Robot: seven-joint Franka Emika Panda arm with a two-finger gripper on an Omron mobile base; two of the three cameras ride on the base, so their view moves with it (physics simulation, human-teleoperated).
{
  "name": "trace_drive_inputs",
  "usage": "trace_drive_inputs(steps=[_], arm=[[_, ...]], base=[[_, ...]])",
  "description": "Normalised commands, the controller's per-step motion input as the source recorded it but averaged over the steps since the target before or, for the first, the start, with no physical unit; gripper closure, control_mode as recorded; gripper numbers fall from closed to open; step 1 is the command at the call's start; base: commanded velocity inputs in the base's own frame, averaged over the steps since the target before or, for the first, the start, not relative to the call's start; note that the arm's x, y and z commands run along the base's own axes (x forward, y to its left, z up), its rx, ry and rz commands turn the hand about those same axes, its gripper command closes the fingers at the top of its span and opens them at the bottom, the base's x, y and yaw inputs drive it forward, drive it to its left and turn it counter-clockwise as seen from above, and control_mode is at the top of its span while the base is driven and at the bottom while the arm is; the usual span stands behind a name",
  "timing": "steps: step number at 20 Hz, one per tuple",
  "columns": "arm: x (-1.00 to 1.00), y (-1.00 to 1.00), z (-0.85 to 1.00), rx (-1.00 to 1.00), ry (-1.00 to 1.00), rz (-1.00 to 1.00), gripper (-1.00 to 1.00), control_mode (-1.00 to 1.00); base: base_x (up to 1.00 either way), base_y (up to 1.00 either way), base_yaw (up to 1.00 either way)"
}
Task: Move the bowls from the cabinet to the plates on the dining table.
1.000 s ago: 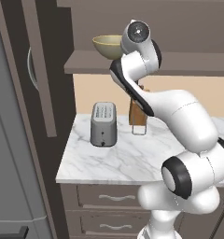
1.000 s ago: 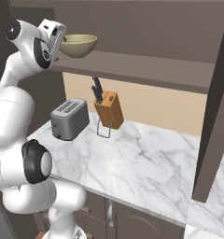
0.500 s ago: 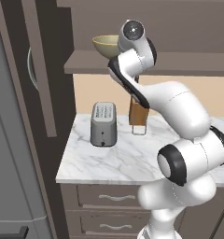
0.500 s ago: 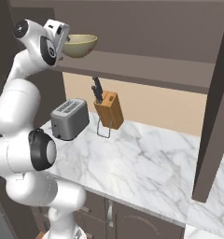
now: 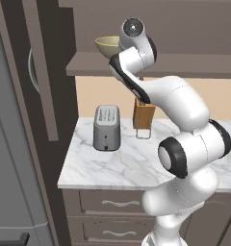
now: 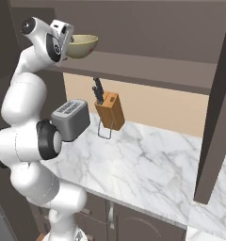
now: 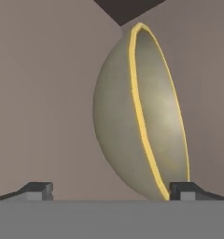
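We see our fingertips (image 7: pixel 39 190) spread wide apart, holding nothing, with the gripper (image 7: pixel 111 191) aimed at the olive-tan bowl (image 7: pixel 139 116) just ahead. That bowl (image 5: pixel 108 46) sits on the cabinet (image 5: pixel 194 65) shelf, our hand close beside it. Below the bowl, on the marble counter (image 5: pixel 122 166), stand a toaster (image 5: pixel 107 128) and a knife block (image 6: pixel 110 110).

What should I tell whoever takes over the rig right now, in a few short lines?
Gripper: open, holding nothing, raised to the cabinet shelf, fingertips on either side of the olive bowl's near edge.
Olive bowl: on the shelf, above the toaster and knife block.
Done: gripper lined up on the bowl.
Left: close on the bowl, lift it out, carry it to a plate on the dining table. The second bowl, the plates and the table are out of sight from here.
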Motion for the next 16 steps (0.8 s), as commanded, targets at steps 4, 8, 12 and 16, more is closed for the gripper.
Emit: trace_drive_inputs(steps=[4,8,12,16], arm=[[0.38,0.00,-0.16,-0.02,0.01,0.01,-1.00,-1.00],[0.40,0.00,-0.14,-0.01,0.01,0.01,-1.00,-1.00],[0.44,0.00,-0.14,-0.01,0.01,0.01,-1.00,-1.00],[0.29,0.04,-0.18,-0.01,0.13,0.01,-1.00,-1.00]], base=[[0.00,0.00,0.00],[0.00,0.00,0.00],[0.00,0.00,0.00],[0.00,0.00,0.00]])
